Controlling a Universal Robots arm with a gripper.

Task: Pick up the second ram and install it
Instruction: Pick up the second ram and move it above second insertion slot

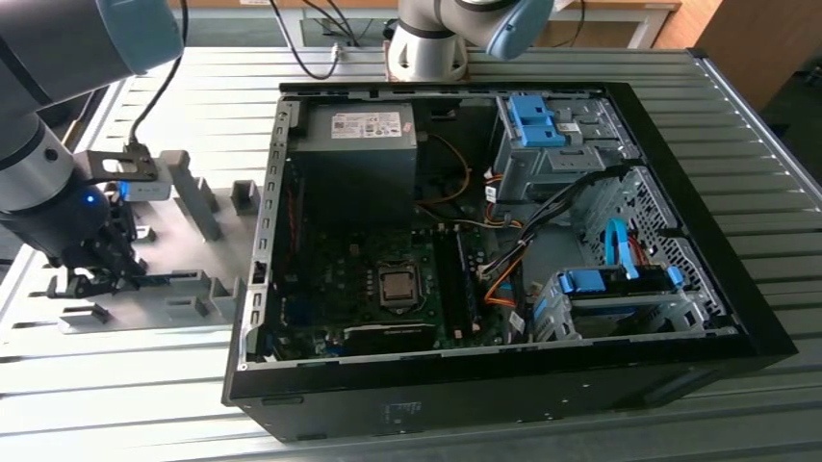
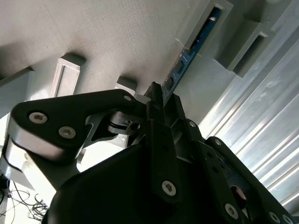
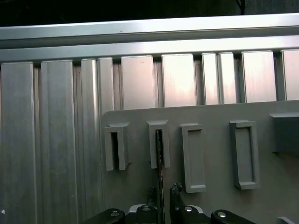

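Note:
The second ram (image 2: 180, 65) is a thin blue-green board standing on edge on the grey fixture plate (image 1: 173, 322). Its far end sits in a slotted grey block (image 3: 152, 140). Seen edge-on in the first wrist view, the second ram (image 3: 160, 154) runs from that block back between my fingers. My gripper (image 3: 162, 192) is down on the plate at the exterior view's left (image 1: 96, 274). In the second wrist view the black fingers of the gripper (image 2: 159, 95) are part open around the near end of the stick.
An open black computer case (image 1: 719, 318) lies to the right of the plate, with the motherboard's long memory slots (image 1: 449, 279) beside the processor socket (image 1: 397, 285). More grey fixture blocks (image 3: 244, 154) stand on the plate. Ribbed aluminium table (image 3: 60, 140) surrounds it.

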